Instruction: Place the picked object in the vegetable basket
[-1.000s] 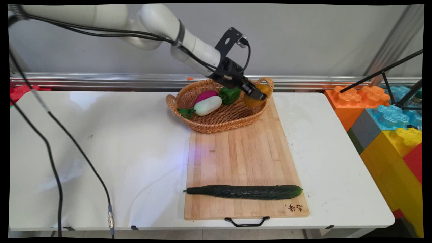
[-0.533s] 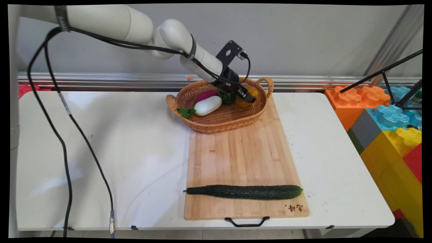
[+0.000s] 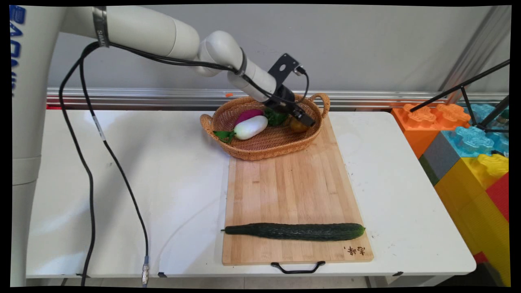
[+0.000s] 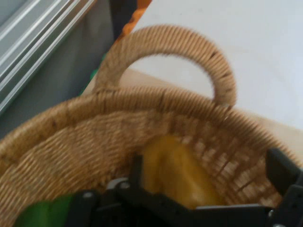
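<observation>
My gripper (image 3: 306, 120) reaches down into the right end of a wicker basket (image 3: 244, 154) at the back of the table. A yellow pepper (image 3: 297, 126) lies on the basket floor right under it. In the hand view the yellow pepper (image 4: 177, 175) sits against the left finger (image 4: 137, 170), with a clear gap to the right finger (image 4: 283, 168); the gripper (image 4: 208, 168) is open. A green pepper (image 3: 276, 118) lies just to the left, with a white vegetable (image 3: 250, 127) and a purple one (image 3: 248, 115) beyond it. The basket handle (image 4: 165, 40) arches ahead.
The basket's near side rests on a wooden cutting board (image 3: 289, 187). A long dark cucumber (image 3: 295, 231) lies across the board's near end. Coloured foam blocks (image 3: 468, 142) stand to the right of the table. Black cables (image 3: 87, 162) hang over the table's left side.
The gripper came down from above the basket's right rim, carrying the yellow pepper into the basket. The pepper now rests on the basket floor and the fingers stand apart.
</observation>
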`<state>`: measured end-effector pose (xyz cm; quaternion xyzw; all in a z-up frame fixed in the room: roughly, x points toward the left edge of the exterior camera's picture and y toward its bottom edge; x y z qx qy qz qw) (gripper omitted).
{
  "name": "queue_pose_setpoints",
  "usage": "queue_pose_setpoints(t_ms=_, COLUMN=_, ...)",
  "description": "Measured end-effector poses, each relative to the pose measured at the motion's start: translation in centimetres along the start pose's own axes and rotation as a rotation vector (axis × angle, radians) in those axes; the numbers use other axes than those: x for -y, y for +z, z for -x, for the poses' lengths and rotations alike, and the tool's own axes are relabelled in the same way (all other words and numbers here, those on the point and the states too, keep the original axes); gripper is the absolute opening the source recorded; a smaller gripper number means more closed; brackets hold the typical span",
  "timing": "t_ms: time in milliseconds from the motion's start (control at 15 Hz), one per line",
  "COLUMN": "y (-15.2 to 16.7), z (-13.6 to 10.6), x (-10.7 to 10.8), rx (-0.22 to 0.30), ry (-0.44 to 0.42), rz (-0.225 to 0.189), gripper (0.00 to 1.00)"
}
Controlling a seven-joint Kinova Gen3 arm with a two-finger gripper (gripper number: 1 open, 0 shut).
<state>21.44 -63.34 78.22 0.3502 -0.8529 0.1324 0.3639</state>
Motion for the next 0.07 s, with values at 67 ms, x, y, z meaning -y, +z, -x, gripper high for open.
queue_pose_setpoints(t_ms=67, y=-0.1, z=-0.59, x=-0.3, rx=-0.006, ry=0.003, rz=0.009, gripper=1.0)
